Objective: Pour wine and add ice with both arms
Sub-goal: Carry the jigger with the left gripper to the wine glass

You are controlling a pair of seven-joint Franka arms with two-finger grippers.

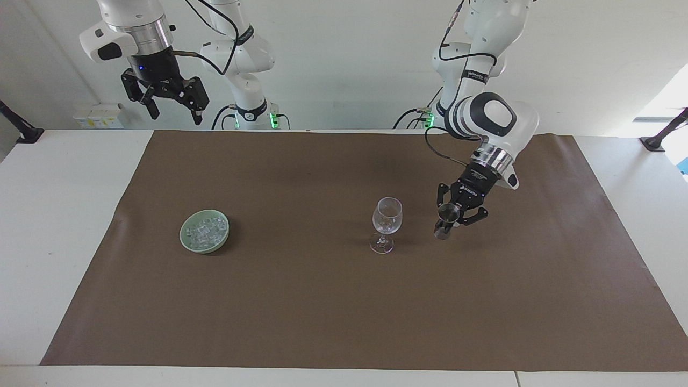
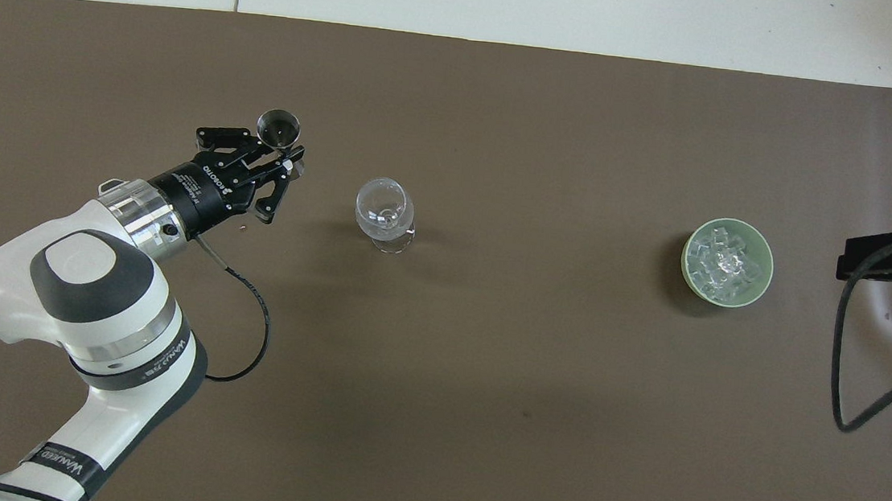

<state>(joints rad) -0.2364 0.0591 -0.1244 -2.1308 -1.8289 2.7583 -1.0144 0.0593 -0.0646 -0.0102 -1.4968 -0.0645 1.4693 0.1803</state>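
Ice (image 1: pixel 205 230) in bowl (image 1: pixel 187 243), left hand (image 1: pixel 447 219) gripping jigger (image 1: pixel 445 221)

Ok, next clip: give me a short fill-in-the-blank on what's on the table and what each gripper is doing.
1. The ice lies in a green ____.
2. The left gripper is shut on a small metal ____ beside the wine glass.
3. The right gripper, raised at its own end of the table, holds ____.
4. The wine glass stands ____ on the brown mat.

Missing words: bowl; cup; nothing; upright

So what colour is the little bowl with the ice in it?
The bowl is pale green, and the overhead view shows it best.
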